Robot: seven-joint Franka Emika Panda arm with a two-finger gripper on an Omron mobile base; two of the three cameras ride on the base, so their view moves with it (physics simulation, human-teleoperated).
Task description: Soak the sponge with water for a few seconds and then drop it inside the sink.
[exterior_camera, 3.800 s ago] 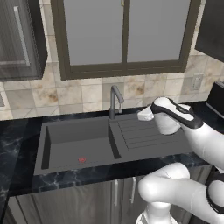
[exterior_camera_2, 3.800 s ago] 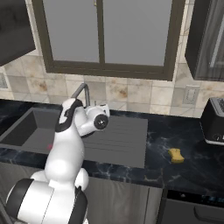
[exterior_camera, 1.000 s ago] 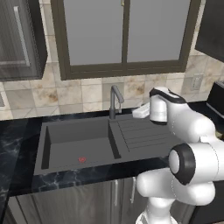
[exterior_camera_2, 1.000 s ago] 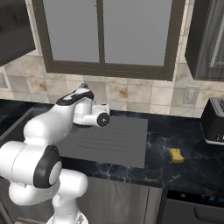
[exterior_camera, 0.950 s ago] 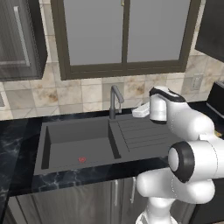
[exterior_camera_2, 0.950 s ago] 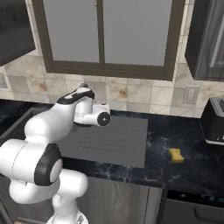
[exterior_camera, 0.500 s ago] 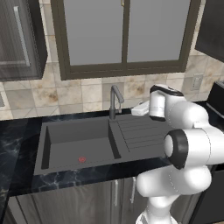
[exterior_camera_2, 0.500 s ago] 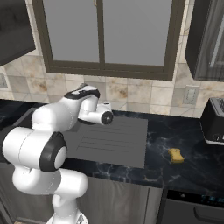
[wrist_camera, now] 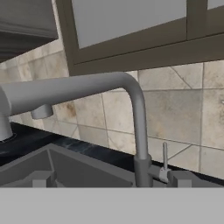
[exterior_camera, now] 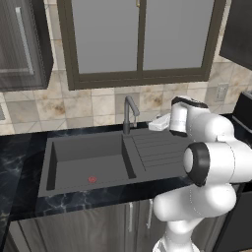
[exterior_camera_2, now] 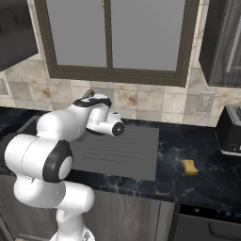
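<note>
Counter edges frame the workspace: black marbled countertop [exterior_camera_2: 197,146] runs along the tiled wall, with the sink [exterior_camera: 88,160] set into it. Its basin has steep walls and a red drain mark [exterior_camera: 92,179] on the floor, and the ribbed drainboard [exterior_camera: 157,150] lies flat to the basin's right. The faucet [exterior_camera: 129,112] rises at the back rim between basin and drainboard; in the hand view its spout [wrist_camera: 87,87] arches across the frame, with the thin lever [wrist_camera: 165,154] at its base close ahead.

The gripper [exterior_camera: 158,123] hangs over the back of the drainboard, just right of the faucet and near the wall, pointing toward the faucet. Its fingertips [wrist_camera: 41,178] show at the bottom of the hand view, spread wide with nothing between them. Room is tight toward the wall and faucet; the drainboard below and the basin are free.

The sponge [exterior_camera_2: 189,166] lies on the countertop well right of the sink, near the front edge, apart from the toaster [exterior_camera_2: 229,129] at the far right. A wall outlet [exterior_camera_2: 203,101] sits above that stretch, which is otherwise open.

Against the oldest frames, the arm has refolded behind its hand, which has shifted only a little beside the faucet. Over the last second the hand has crept slightly away from the faucet, and the elbow has rolled closer to the cameras. The sponge has not moved.
</note>
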